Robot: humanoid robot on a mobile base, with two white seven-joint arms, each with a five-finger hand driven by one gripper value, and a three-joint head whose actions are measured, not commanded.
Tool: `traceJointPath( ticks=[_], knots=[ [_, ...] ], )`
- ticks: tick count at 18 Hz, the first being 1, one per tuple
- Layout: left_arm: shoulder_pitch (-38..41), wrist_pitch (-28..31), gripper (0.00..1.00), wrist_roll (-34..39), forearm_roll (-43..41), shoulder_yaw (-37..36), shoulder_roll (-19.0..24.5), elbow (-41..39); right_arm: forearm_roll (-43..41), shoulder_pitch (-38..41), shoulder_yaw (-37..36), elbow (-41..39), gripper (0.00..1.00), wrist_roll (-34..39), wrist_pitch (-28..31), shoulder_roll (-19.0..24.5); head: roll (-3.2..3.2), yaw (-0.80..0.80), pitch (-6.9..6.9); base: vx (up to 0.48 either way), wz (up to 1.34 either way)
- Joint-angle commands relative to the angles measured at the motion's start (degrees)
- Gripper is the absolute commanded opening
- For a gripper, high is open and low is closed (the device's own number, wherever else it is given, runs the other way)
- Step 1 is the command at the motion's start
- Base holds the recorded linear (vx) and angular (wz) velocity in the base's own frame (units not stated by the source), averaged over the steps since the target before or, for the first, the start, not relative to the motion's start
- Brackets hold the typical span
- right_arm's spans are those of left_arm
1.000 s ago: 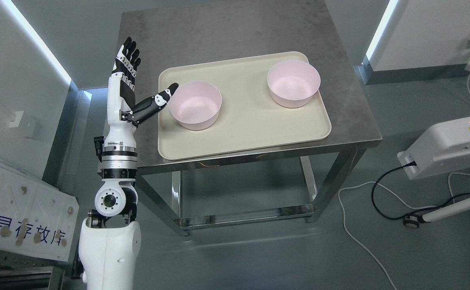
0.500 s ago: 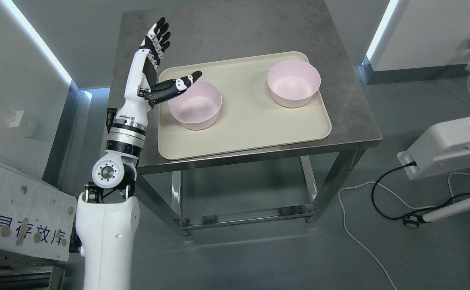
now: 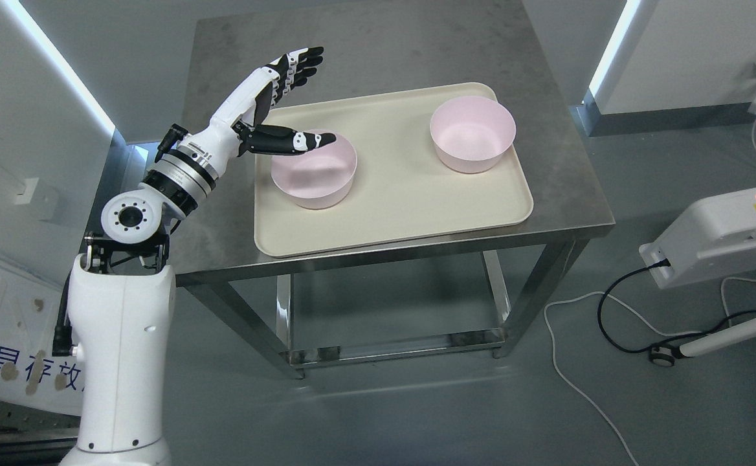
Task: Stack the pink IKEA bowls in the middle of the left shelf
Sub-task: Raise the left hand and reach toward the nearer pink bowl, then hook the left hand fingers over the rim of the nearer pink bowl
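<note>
Fingers: the left hand (image 3: 268,107) is spread wide and holds nothing; the four fingers (image 3: 297,61) reach toward 2 o'clock over bare steel, while the thumb (image 3: 290,140) points to 3 o'clock.
Thumb and bowl: the thumb tip lies over the far-right rim of the near pink bowl (image 3: 314,171); whether it touches the rim cannot be told.
Near bowl: upright and empty on the left half of the cream tray (image 3: 410,213), just at 5 o'clock from the palm.
Far bowl: the second pink bowl (image 3: 472,134) stands upright at 3 o'clock from the hand, at the tray's far-right corner, well apart from the first.
Tray edges: the raised rim runs close to the near bowl's left side; open tray lies between the two bowls.
Table: the steel table (image 3: 378,45) has bare room beyond the tray at 12 o'clock; its left edge passes under the forearm.
Left arm: it comes up from the lower left.
</note>
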Motion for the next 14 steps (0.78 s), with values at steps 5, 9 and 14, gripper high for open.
traceJointPath(
  ticks=[5, 9, 14],
  knots=[
    [-3.92, 1.32, 0.81, -0.86, -7.34, -6.56, 3.39, 12.84, 0.01, 0.0, 0.0, 0.0, 1.0, -0.02, -0.05, -1.0, 0.0, 0.0, 0.0, 0.0, 0.0],
    [-4.8, 1.32, 0.72, -0.94, -10.32, -7.53, 2.78, 13.73, 0.01, 0.0, 0.0, 0.0, 1.0, -0.02, -0.05, -1.0, 0.0, 0.0, 0.0, 0.0, 0.0],
    [-4.89, 0.53, 0.64, -0.86, -14.88, -7.62, 3.21, 13.99, 0.01, 0.0, 0.0, 0.0, 1.0, -0.02, -0.05, -1.0, 0.0, 0.0, 0.0, 0.0, 0.0]
  ],
)
